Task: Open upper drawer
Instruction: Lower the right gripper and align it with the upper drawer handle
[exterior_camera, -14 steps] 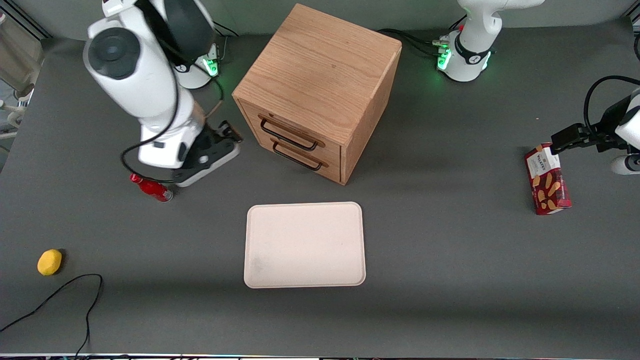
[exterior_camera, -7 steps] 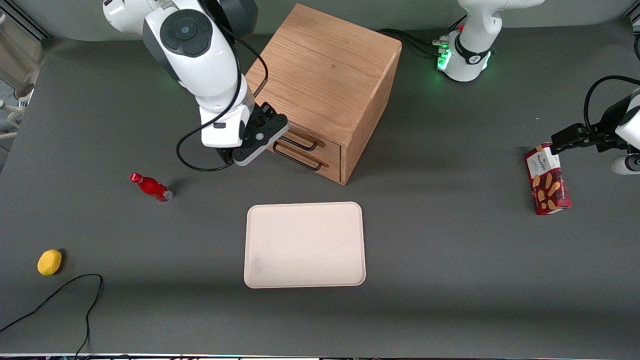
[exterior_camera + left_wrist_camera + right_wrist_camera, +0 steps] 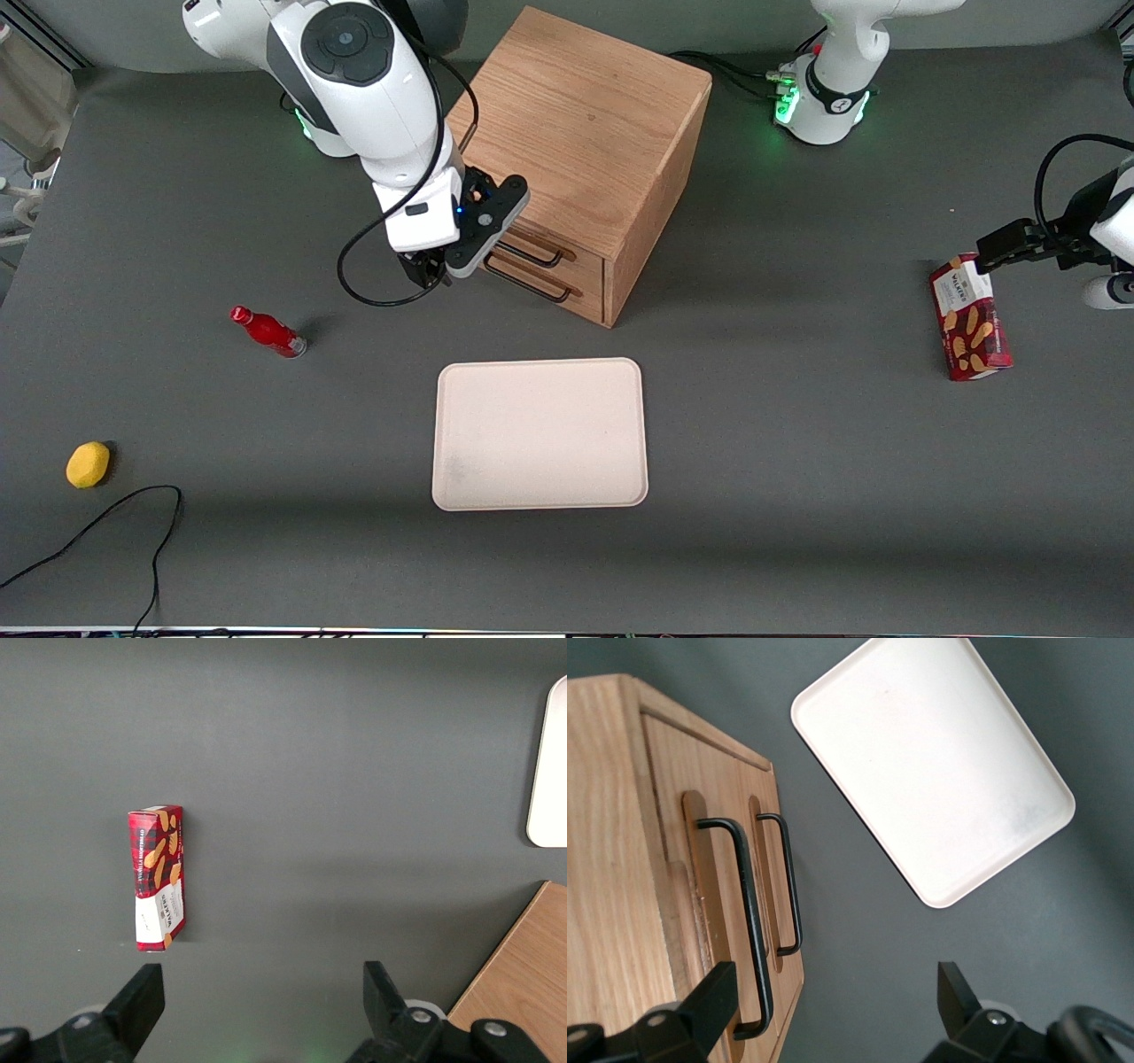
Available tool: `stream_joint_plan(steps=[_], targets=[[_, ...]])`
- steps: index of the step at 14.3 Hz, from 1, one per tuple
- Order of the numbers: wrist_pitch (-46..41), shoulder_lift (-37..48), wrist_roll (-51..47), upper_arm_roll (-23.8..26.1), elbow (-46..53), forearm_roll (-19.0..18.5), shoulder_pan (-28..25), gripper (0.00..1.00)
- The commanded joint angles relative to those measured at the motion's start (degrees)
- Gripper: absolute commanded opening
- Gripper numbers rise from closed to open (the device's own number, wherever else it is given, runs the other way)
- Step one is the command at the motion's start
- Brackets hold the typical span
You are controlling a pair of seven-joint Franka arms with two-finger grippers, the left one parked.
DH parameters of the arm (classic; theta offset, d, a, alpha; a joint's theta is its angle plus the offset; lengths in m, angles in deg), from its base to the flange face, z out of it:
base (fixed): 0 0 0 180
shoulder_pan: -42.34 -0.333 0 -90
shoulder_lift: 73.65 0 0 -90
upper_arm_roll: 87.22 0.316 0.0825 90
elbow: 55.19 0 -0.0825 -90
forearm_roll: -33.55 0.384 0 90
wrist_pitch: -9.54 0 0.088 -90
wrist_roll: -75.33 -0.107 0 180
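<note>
The oak cabinet point(image 3: 576, 133) stands at the middle of the table, its two drawers facing the front camera at an angle. The upper drawer point(image 3: 664, 815) is shut and carries a long black wire handle point(image 3: 750, 921), partly covered by my wrist in the front view point(image 3: 542, 259). The matching lower handle point(image 3: 788, 886) sits just under it. My gripper point(image 3: 431, 270) hangs in front of the drawers at the handles' end nearest the working arm. It is open point(image 3: 833, 997), fingers wide apart, nothing held. The fingers are still well above the upper handle.
A cream tray point(image 3: 540, 434) lies nearer the front camera than the cabinet. A red bottle point(image 3: 267, 332), a yellow fruit point(image 3: 88, 464) and a black cable point(image 3: 106, 523) lie toward the working arm's end. A red biscuit box point(image 3: 970, 319) lies toward the parked arm's end.
My arm has swung from above the red bottle toward the cabinet. The gripper now hangs in front of the drawers. The drawers have not moved.
</note>
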Motion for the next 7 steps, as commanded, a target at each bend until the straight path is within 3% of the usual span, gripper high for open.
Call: stream_joint_plan(steps=[1,4,7], targets=[[-0.60,0.01,5.91,0.23,0.76,0.24,-0.24,1.00],[-0.69,-0.07,7.25,0.23,0.76,1.91,0.02,1.00],[-1.22,-0.07,8.48,-0.12,0.67,6.64,0.55,1.00]])
